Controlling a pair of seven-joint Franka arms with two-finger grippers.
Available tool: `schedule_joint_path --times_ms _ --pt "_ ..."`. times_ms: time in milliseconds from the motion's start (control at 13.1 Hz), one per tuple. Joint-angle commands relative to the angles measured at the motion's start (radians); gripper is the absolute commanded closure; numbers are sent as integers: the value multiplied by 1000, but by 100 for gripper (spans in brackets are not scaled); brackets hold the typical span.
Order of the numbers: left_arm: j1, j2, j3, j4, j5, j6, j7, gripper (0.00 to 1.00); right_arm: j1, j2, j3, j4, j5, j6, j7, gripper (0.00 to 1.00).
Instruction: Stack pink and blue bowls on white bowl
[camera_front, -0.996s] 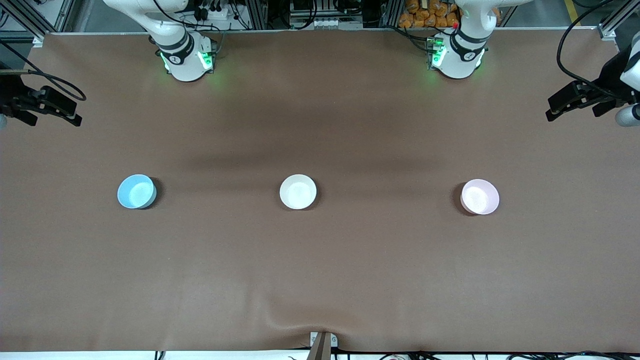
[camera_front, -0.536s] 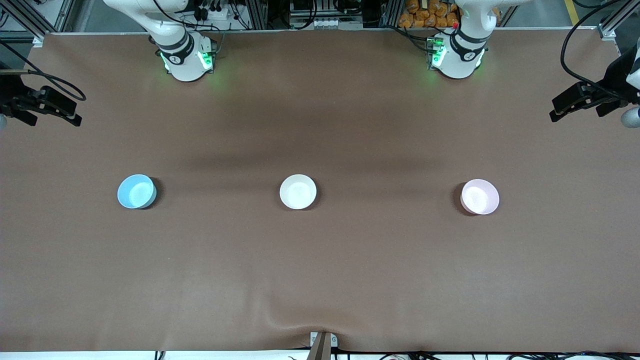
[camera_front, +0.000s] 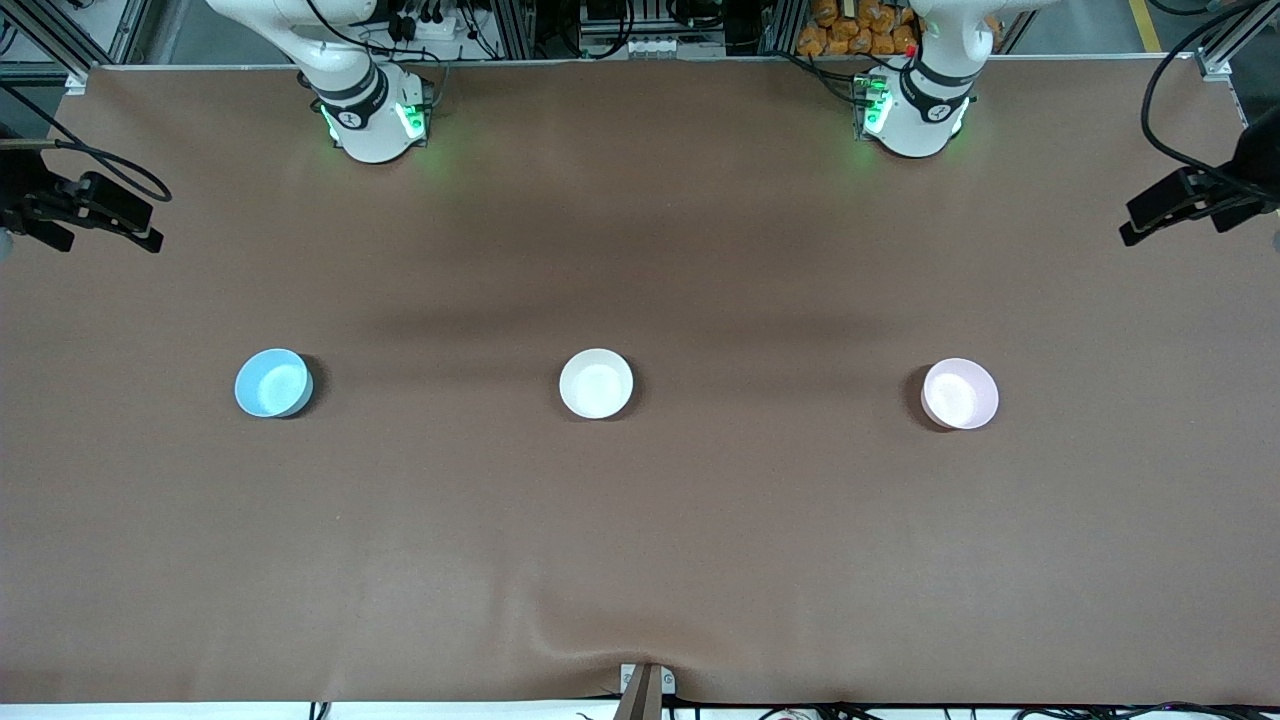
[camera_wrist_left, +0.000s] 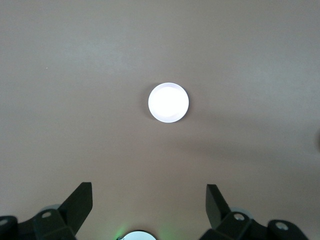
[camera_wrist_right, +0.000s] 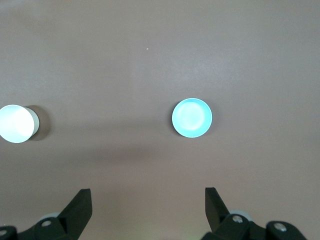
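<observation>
The pink bowl (camera_front: 960, 394), white bowl (camera_front: 596, 383) and blue bowl (camera_front: 272, 383) are set well apart in a row on the brown table (camera_front: 640, 540), the white one between. The left gripper (camera_front: 1165, 205) is held wide open high over the table's edge at the pink bowl's end. The right gripper (camera_front: 100, 215) is held wide open over the edge at the blue bowl's end.

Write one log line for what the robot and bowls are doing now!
stage: not started | blue bowl, white bowl, pink bowl: apart on table | left gripper, right gripper: open, empty

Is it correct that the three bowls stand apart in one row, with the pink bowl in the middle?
Not quite. The front view shows the white bowl in the middle; the pink bowl stands toward the left arm's end, the blue bowl toward the right arm's.
</observation>
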Motion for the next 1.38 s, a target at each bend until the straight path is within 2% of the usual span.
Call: schedule_joint_path --times_ms 0,306,766,919,1302 --pt "10 -4 2 14 12 -60 12 0 -17 6 6 16 18 -14 -7 0" --pt "26 4 0 1 14 -68 26 0 -19 6 7 16 18 -14 -7 0" --pt "99 -50 -1 -219 3 167 19 0 -19 6 7 16 18 -14 -7 0" --pt "110 -35 -1 -256 2 228 19 0 -20 6 6 16 18 -14 -7 0" --pt "113 -22 -12 -523 0 602 24 0 -20 6 6 16 18 -14 -7 0"
